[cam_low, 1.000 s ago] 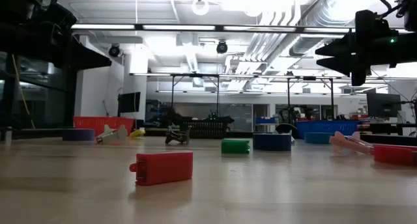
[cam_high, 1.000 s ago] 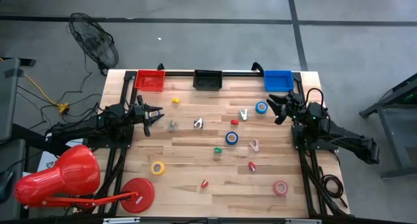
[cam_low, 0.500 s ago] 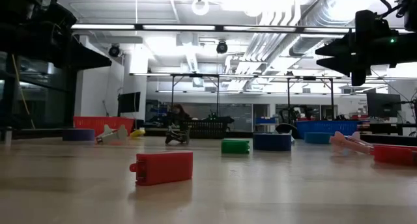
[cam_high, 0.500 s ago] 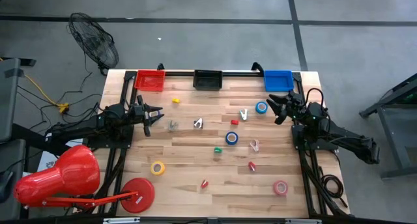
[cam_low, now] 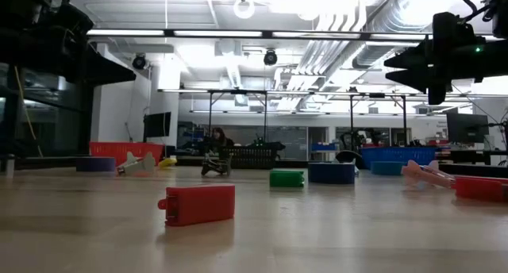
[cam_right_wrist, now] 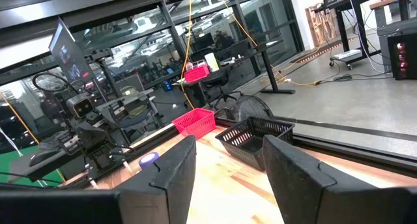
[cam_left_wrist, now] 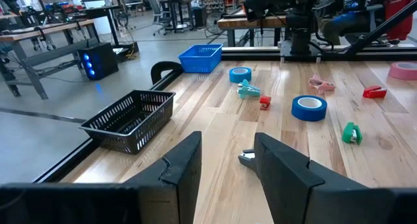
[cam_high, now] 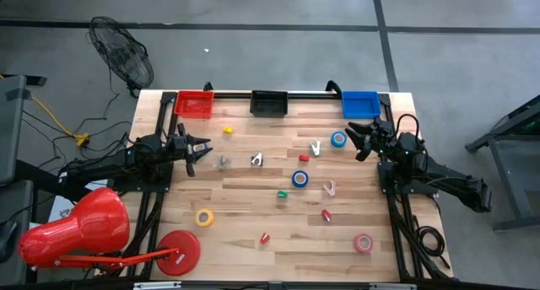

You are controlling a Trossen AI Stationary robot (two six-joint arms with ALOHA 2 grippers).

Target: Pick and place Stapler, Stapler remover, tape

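Observation:
Both grippers hover open above the table and touch nothing. My left gripper (cam_high: pixel 201 149) is near the left edge, and a grey stapler remover (cam_left_wrist: pixel 246 158) lies on the wood just ahead of its fingers. My right gripper (cam_high: pixel 359 141) is near the right edge, beside a blue tape roll (cam_high: pixel 338 139). Flat on the table lie a second blue roll (cam_high: pixel 299 179), a yellow roll (cam_high: pixel 203 217) and a pink roll (cam_high: pixel 363 243). Small staplers in red (cam_low: pixel 198 203), green (cam_high: pixel 282 194) and yellow (cam_high: pixel 228 131) are scattered about, as are other removers (cam_high: pixel 256 159), (cam_high: pixel 315 147), (cam_high: pixel 329 188).
Along the far edge stand a red bin (cam_high: pixel 195 104), a black bin (cam_high: pixel 268 103) and a blue bin (cam_high: pixel 360 104). A red lamp with a flat disc base (cam_high: pixel 178 251) sits at the near left corner. Bare wood shows between the scattered items.

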